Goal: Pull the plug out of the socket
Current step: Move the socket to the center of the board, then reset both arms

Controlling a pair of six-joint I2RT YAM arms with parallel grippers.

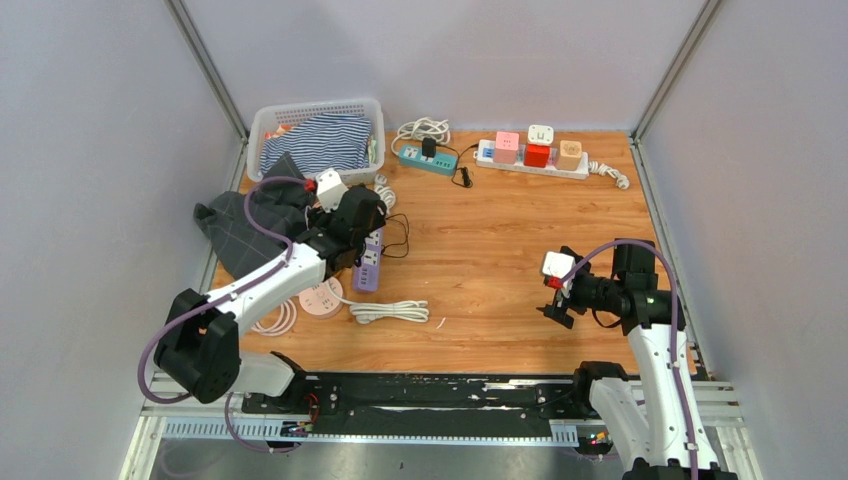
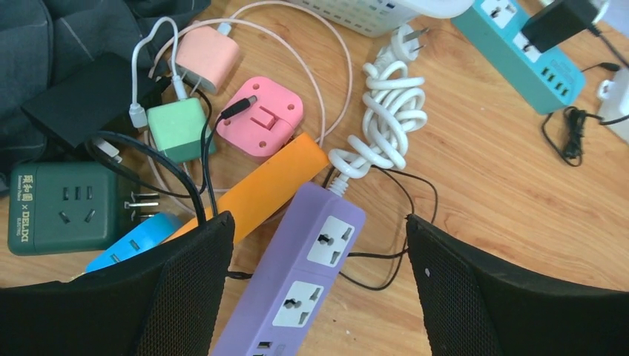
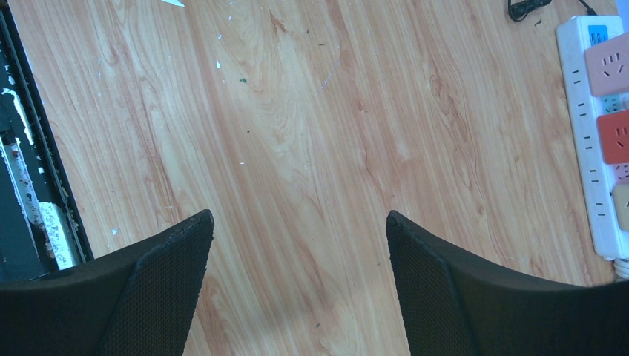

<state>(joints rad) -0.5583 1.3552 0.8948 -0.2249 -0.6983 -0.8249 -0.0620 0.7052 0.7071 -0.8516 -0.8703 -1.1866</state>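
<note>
A purple power strip (image 2: 311, 274) lies on the wooden table, and the two sockets I can see on it are empty. My left gripper (image 2: 317, 220) hangs open just above it, one finger on each side, touching nothing; in the top view the left gripper (image 1: 365, 225) is over the strip (image 1: 368, 262). A pink plug adapter (image 2: 259, 117) with a black cable lies loose beyond an orange strip (image 2: 259, 189). A black plug (image 2: 556, 22) sits in a teal strip (image 2: 519, 59). My right gripper (image 3: 298, 215) is open over bare wood, far right (image 1: 553, 290).
Green (image 2: 176, 130) and peach (image 2: 206, 58) adapters, a dark green cube socket (image 2: 59, 208) and tangled cables crowd the left. A coiled white cord (image 2: 386, 111) leads from the purple strip. A basket (image 1: 262, 125) of clothes, dark cloth (image 1: 240, 225) and a white strip (image 1: 530, 165) lie behind.
</note>
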